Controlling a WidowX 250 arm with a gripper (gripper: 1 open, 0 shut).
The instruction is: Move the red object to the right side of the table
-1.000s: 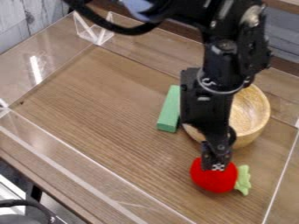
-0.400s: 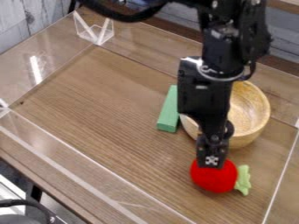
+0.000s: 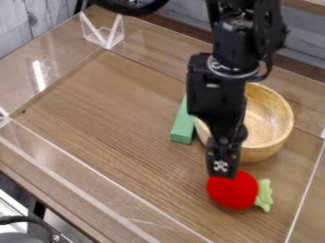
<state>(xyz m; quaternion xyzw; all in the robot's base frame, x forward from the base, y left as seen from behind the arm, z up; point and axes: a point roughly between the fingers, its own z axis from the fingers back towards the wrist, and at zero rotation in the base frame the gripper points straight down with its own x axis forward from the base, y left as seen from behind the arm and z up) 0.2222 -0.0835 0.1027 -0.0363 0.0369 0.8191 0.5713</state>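
The red object (image 3: 235, 191), a soft ball with a light green leafy bit, lies on the table (image 3: 102, 114) near its right acrylic wall, in front of the wooden bowl (image 3: 269, 123). The black gripper (image 3: 223, 169) hangs just above it, jaws apart, holding nothing. A black-and-white checkered marker sits on one finger; no readable writing, it seems. A green block (image 3: 184, 123) lies left of the bowl

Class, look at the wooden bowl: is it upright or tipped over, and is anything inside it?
Upright: the wooden bowl shows its rim facing up. The visible inside is bare; the arm hides the rest.
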